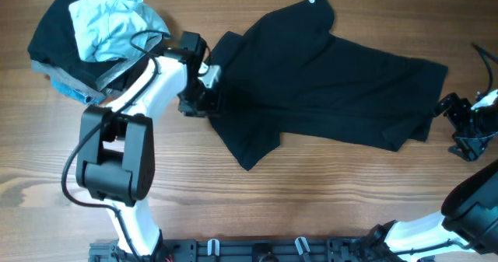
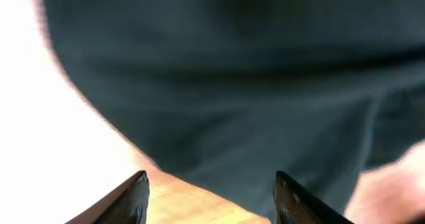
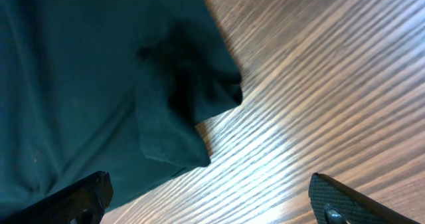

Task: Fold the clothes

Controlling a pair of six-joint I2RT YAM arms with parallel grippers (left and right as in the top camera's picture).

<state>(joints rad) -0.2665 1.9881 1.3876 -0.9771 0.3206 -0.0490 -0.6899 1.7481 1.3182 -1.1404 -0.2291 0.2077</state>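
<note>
left fingers (image 2: 133, 201) parted, empty | right fingers (image 3: 83, 194) wide, empty | risk: black shirt (image 1: 327, 75) corner lies bunched; pinching one layer may skew the fold

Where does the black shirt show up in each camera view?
Overhead: black shirt spread across the upper middle.
Left wrist: it fills the top and middle of the frame.
Right wrist: it covers the left side, one corner reaching centre.
Shared landmark: the wooden table beside its edge.

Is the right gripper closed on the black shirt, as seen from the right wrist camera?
No, the right gripper stands wide open with nothing pinched, and the black shirt lies loose on the wooden table.
</note>
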